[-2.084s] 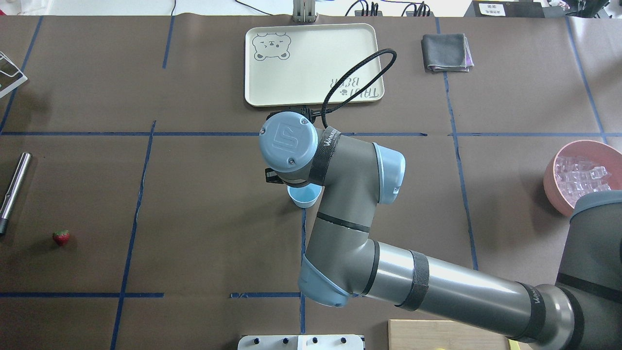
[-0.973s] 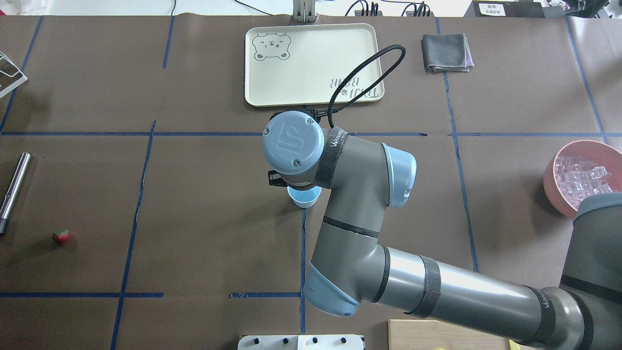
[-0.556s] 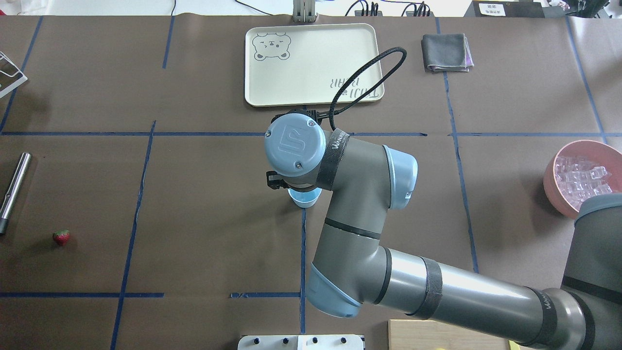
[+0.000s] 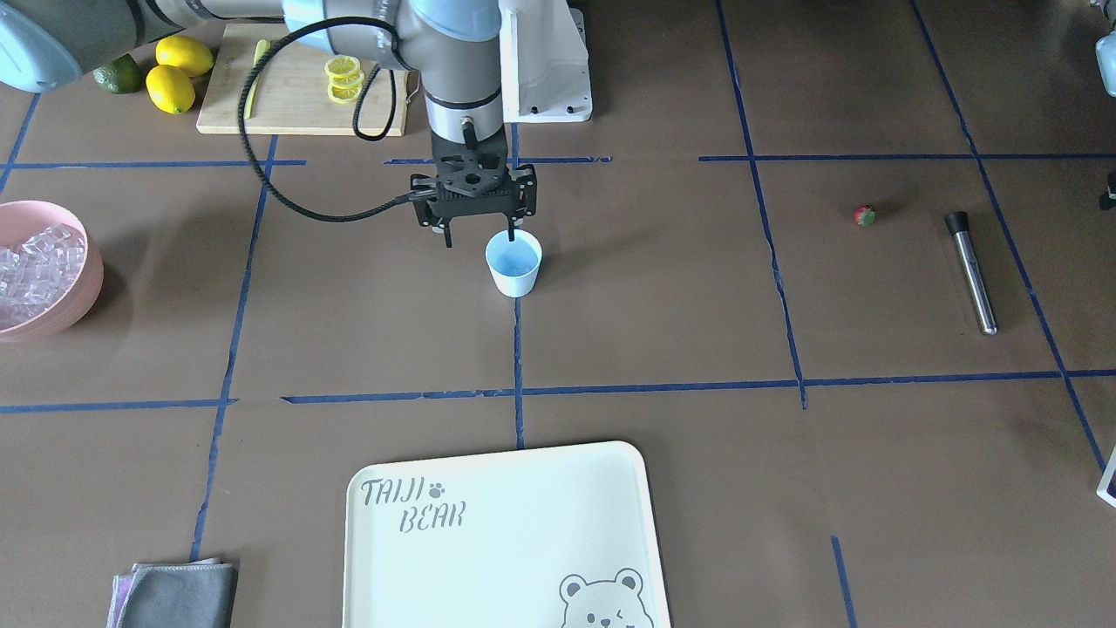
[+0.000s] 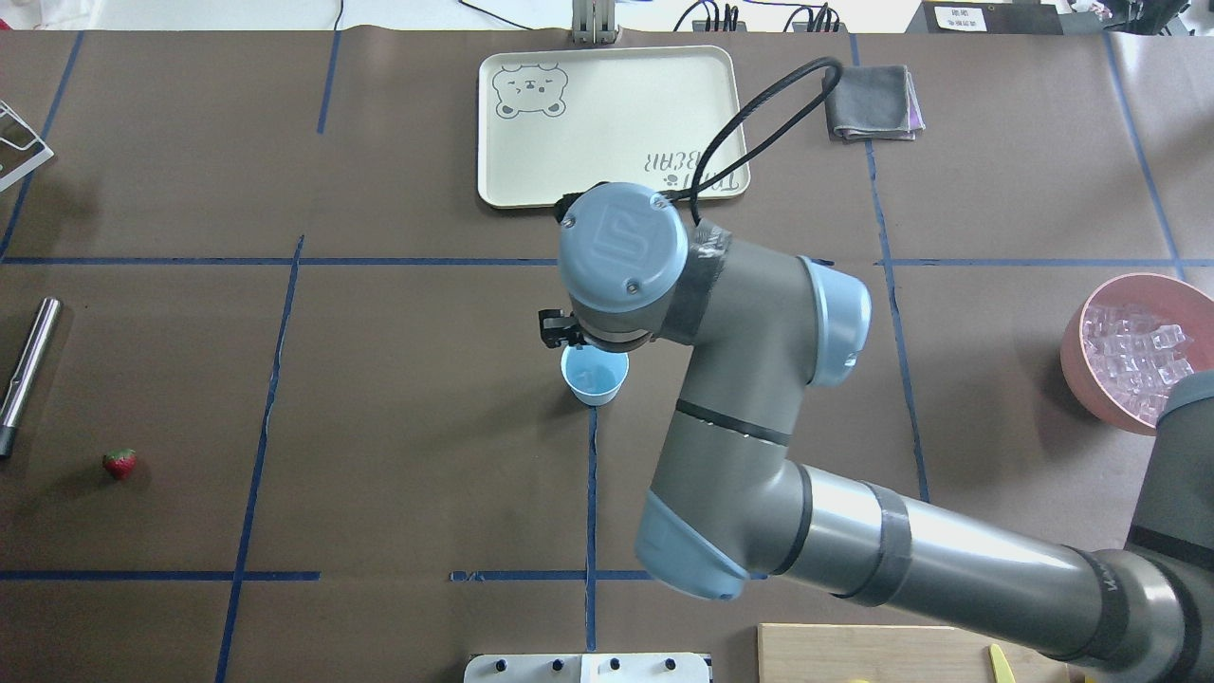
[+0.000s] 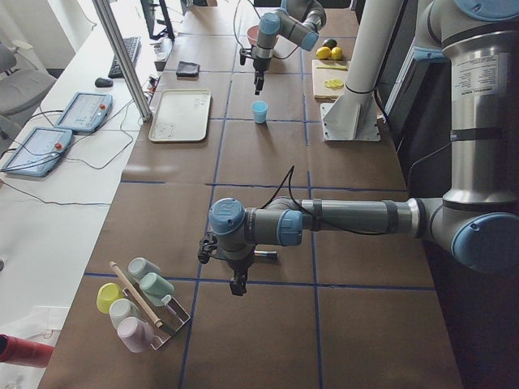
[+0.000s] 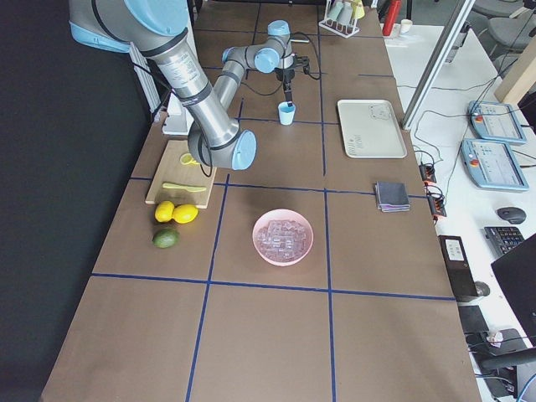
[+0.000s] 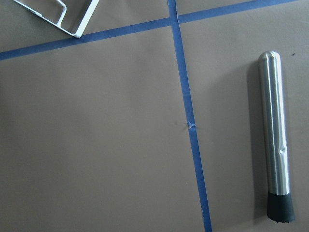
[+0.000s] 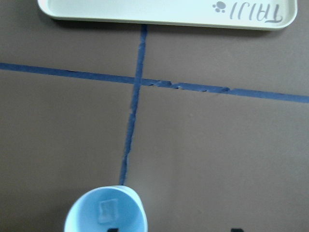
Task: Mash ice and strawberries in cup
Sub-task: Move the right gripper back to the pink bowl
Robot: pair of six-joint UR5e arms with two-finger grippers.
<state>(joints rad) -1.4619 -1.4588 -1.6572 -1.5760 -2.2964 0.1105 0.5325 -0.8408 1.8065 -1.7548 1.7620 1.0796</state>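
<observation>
I see the small light blue plastic cup (image 4: 514,272) standing upright at the centre, with one clear ice cube (image 9: 108,211) inside. My right gripper (image 4: 480,237) hangs over its far rim, jaws apart and empty. Farther back, well off to the robot's left, lies the tiny red strawberry (image 4: 864,215). The left gripper (image 6: 238,285) is wide open.

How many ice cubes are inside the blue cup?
1. One ice cube lies on the bottom of the cup; the frame edge cuts off part of the cup, so more may be hidden.
</observation>
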